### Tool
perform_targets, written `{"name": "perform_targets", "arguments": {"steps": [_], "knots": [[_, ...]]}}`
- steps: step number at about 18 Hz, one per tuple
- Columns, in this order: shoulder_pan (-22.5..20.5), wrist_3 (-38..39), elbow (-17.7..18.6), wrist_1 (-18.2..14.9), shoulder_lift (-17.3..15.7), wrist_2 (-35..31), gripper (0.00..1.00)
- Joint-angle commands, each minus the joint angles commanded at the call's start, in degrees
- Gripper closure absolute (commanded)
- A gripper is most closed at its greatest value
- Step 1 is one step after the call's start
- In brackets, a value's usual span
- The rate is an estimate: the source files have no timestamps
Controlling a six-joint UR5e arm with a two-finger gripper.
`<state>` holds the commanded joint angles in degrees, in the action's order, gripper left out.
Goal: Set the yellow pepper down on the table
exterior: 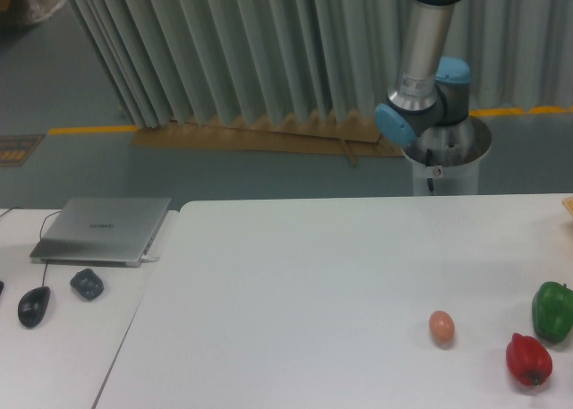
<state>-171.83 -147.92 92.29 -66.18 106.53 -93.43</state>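
Note:
The large white table [295,284] fills the middle and right of the view. The yellow pepper is out of view. Only the arm's base and lower links [425,87] show, behind the table's far edge at the upper right; the arm runs up out of the top of the view. The gripper is not in view.
An egg [441,327], a red pepper [528,359] and a green pepper [552,311] sit near the table's front right. A smaller desk at left bears a closed laptop [103,230], a mouse [34,305] and a small dark object [87,284].

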Motion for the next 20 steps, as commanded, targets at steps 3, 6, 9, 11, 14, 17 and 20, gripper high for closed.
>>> {"name": "perform_targets", "arguments": {"steps": [3,6,9,11,14,17,20], "knots": [[1.58,0.18,-0.70,-0.26,-1.14,3.69,0.00],[0.98,2.45,-0.79,-0.09,-1.23,8.34,0.00],[-1.92,9.58,-1.13,-0.09,-0.01,12.40,0.00],[-2.46,7.14,-0.71,0.17,0.26,10.04,0.00],[-1.59,-7.27,-0.35,0.96,0.96,2.83,0.00],[1.48,-7.38,-0.35,1.05,2.02,0.46,0.00],[3.78,-7.29,-0.97,0.09,2.72,-2.45,0.00]]}}
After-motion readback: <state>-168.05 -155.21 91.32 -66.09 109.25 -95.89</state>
